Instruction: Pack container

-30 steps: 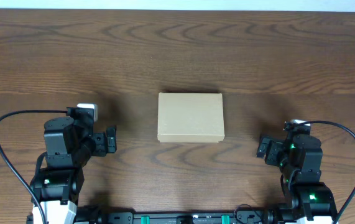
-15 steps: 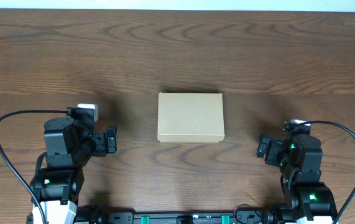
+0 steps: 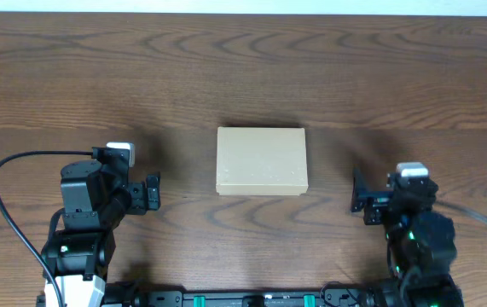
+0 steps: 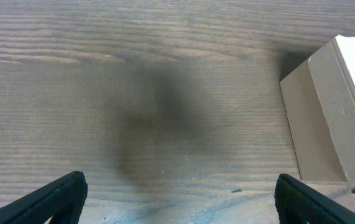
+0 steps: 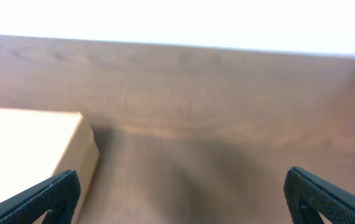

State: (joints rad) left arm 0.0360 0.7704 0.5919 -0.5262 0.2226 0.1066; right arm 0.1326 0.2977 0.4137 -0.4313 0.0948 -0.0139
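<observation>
Robot lab setup, wood-grain table [image 3: 243, 68], left arm [image 3: 83, 205], right arm [image 3: 418, 232]

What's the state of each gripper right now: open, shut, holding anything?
Left gripper: open, holding nothing, apart from the box.
Right gripper: open, holding nothing.

The left end effector [image 4: 180, 200] stands wide open, its two black fingers [image 4: 53, 199] far apart over bare wood-grain tabletop [image 4: 102, 74]. Ahead of it, off to the right-hand finger's side, sits the tan container [image 4: 332, 118], closed. A soft shadow [image 4: 158, 124] lies straight ahead.
</observation>
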